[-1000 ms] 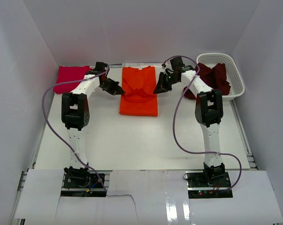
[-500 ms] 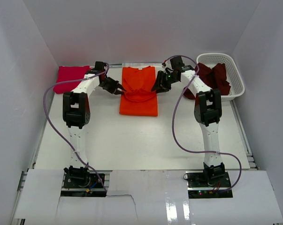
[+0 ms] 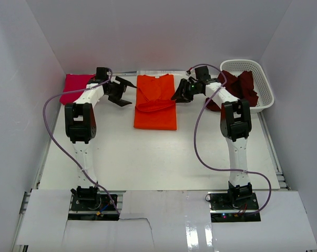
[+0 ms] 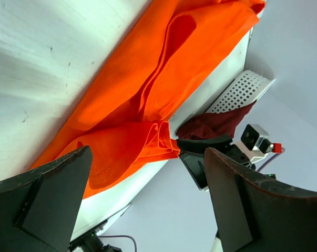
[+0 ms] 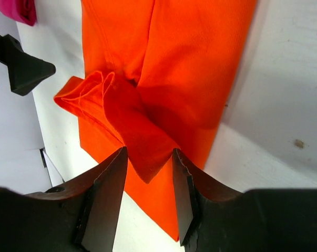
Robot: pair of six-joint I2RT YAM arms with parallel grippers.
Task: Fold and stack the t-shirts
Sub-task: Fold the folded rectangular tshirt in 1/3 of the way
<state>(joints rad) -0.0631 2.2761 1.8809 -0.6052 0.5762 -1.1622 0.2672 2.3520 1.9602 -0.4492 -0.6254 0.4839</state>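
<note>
The orange t-shirt (image 3: pixel 155 105) lies in the middle of the table's back half, with a bunched fold (image 3: pixel 154 106) across it. My left gripper (image 3: pixel 128 92) hangs wide open left of the shirt, holding nothing (image 4: pixel 147 210). At the shirt's right edge my right gripper (image 3: pixel 177 96) is partly open. In the right wrist view (image 5: pixel 147 181) a corner of the orange fold (image 5: pixel 142 157) lies between its fingers with gaps on both sides. The magenta t-shirt (image 3: pixel 77 87) sits at the back left. The maroon t-shirt (image 3: pixel 239 86) hangs out of the basket.
The white lattice basket (image 3: pixel 264 86) stands at the back right, against the right wall. White walls close the table in at the back and both sides. The arms' bases and purple cables (image 3: pixel 200 142) are along the near edge.
Both grippers have opened and let go of the orange fold, which now rests on the shirt. The left gripper has drawn back to the left; the right has barely moved.
</note>
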